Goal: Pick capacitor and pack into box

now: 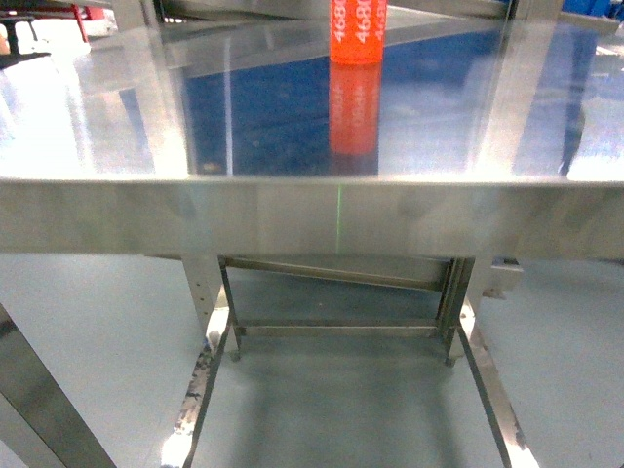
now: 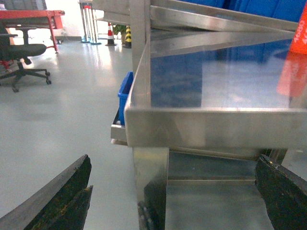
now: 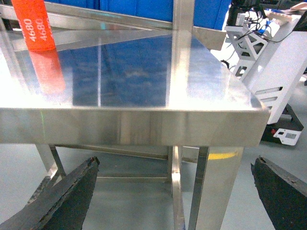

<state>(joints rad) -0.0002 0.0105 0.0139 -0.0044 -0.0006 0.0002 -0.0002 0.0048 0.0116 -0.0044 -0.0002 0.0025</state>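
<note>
The capacitor (image 1: pixel 358 29) is an upright orange-red cylinder printed 4680, standing at the far middle of a shiny steel table (image 1: pixel 292 216) that mirrors it. It also shows at the right edge of the left wrist view as the capacitor (image 2: pixel 301 38), and top left in the right wrist view as the capacitor (image 3: pixel 31 24). My left gripper (image 2: pixel 173 163) hangs open below and in front of the table's left corner, holding nothing. My right gripper (image 3: pixel 175 164) is open and empty too, low before the right corner. Neither gripper appears in the head view. The box is out of view.
The table's legs and cross rails (image 1: pixel 336 330) stand straight ahead over grey floor. A blue bin (image 2: pixel 125 91) sits beside the table's left side. An office chair (image 2: pixel 21 57) stands far left, and a white machine (image 3: pixel 278 72) close on the right.
</note>
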